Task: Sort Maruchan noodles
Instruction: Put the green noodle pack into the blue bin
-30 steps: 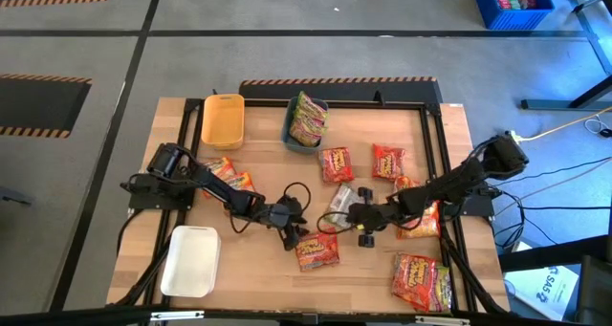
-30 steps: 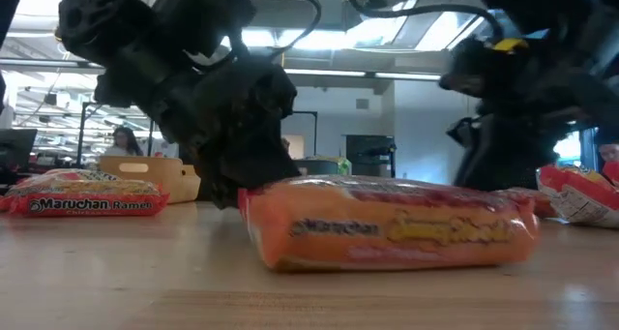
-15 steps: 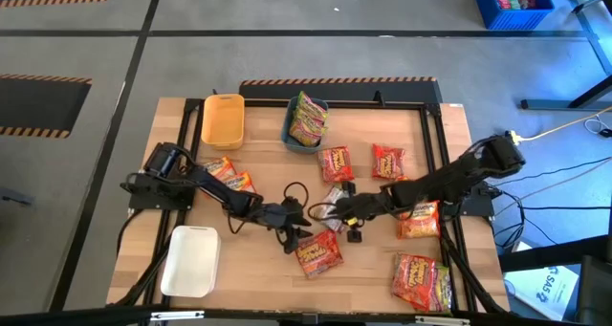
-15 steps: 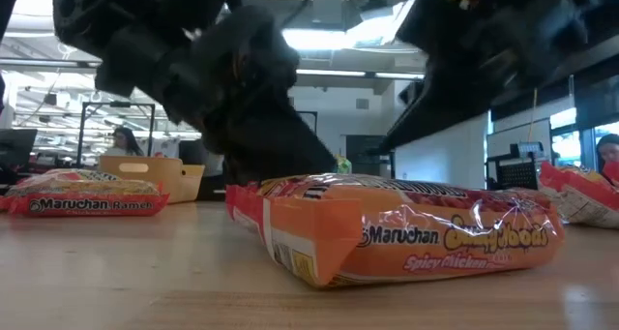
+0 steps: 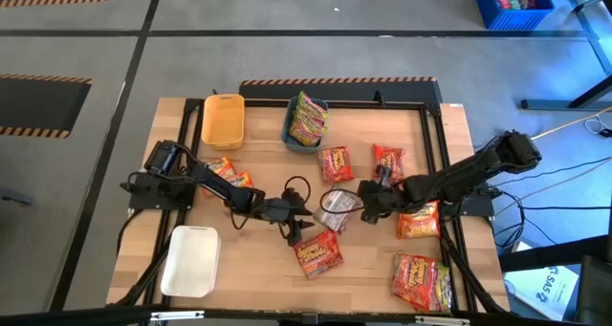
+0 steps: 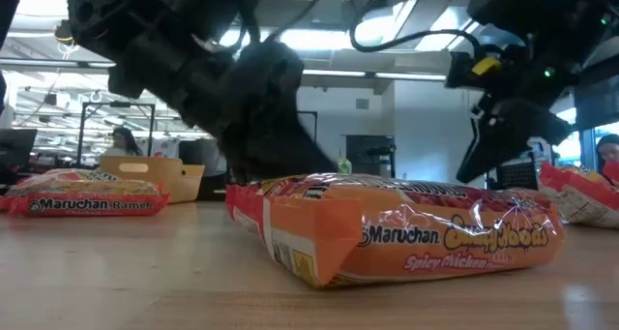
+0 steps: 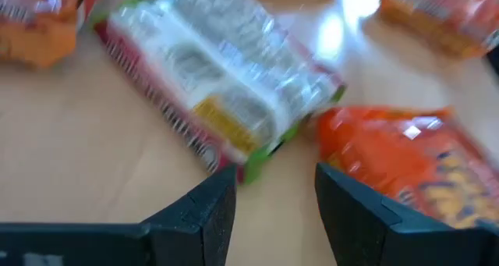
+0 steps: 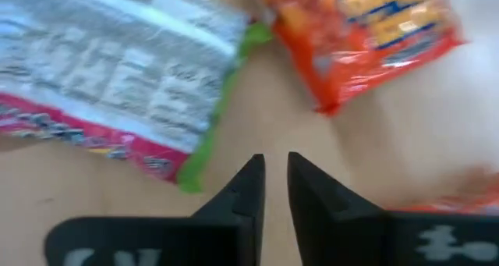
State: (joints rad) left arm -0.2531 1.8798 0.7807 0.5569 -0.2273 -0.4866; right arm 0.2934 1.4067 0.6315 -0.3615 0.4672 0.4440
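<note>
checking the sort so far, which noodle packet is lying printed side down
The green-edged packet mid-table, between the left hand and the right hand. It shows its pale, silvery back with small print; the other loose packets on the table show red or orange fronts, except a yellow-green one partly under a red packet.

"Maruchan" and "Spicy Chicken" are printed on the orange packet [image 6: 397,238]; "Maruchan Ramen" is read on the red packet [image 6: 82,196] at nine o'clock.
</note>
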